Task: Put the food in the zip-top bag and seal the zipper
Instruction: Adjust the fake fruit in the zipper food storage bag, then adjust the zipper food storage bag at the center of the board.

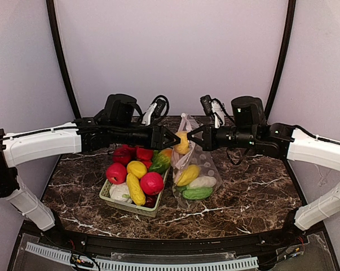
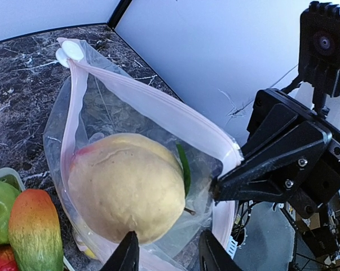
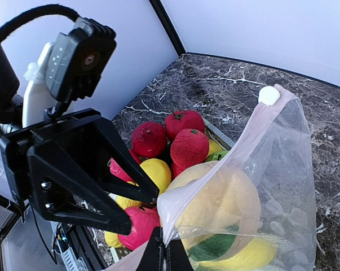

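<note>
The clear dotted zip-top bag [image 1: 206,164] stands on the table with its mouth held open. My right gripper [image 1: 193,137] is shut on the pink zipper [image 2: 158,104] at the bag's rim, as the right wrist view [image 3: 165,248] also shows. The white slider [image 2: 74,49] sits at the strip's far end. My left gripper [image 1: 170,137] is open at the mouth, its tips [image 2: 168,234] just short of a yellow-tan fruit [image 2: 124,183] lying inside the bag. Yellow [image 1: 188,174], white [image 1: 202,182] and green [image 1: 197,193] food lies at the bag's bottom.
A pale green slatted basket [image 1: 110,197] stands left of the bag, holding several red, yellow and green toy fruits [image 1: 151,183]. A green and an orange-green piece [image 2: 34,226] lie close beside the bag. Dark marble table [image 1: 254,192] extends to the right.
</note>
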You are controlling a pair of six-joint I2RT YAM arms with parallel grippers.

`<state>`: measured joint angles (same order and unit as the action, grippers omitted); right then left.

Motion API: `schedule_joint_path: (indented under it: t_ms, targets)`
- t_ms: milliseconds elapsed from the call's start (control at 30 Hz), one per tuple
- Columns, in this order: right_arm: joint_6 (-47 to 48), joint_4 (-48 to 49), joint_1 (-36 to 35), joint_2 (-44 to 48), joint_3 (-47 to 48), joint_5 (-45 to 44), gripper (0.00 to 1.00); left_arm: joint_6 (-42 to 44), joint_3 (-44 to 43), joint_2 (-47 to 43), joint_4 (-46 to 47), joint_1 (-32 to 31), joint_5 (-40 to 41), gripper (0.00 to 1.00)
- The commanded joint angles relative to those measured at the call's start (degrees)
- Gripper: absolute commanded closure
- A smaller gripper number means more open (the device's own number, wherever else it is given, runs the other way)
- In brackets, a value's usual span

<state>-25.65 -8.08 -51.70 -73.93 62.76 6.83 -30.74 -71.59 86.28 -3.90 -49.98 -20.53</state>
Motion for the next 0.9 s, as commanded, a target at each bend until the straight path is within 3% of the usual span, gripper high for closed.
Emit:
schedule_joint_path:
  t_ms: [0, 133, 400, 600, 867]
  targets:
    - [-0.5, 2.7, 0.4, 0.5, -0.6, 1.2, 1.0, 0.3, -1.0, 2.7, 2.3, 0.6, -0.7, 0.65]
    - [-0.5, 3.2, 0.4, 0.2, -0.6, 2.1, 1.0, 0.3, -2.9, 5.3, 3.4, 0.6, -1.7, 0.71]
    - [-0.7, 3.9, 0.4, -0.2, -0.7, 2.9, 1.0, 0.0, -4.6, 8.9, 6.3, 0.6, -3.3, 0.73]
    - [-0.8, 3.9, 0.4, 0.7, -1.3, 1.3, 1.0, 1.4, -5.0, 8.5, 1.5, 0.6, -1.6, 0.73]
    - [-1.0, 3.8, 0.8, 1.4, -2.0, 0.0, 1.0, 2.5, -1.7, -1.2, -6.0, 0.6, 5.3, 0.57]
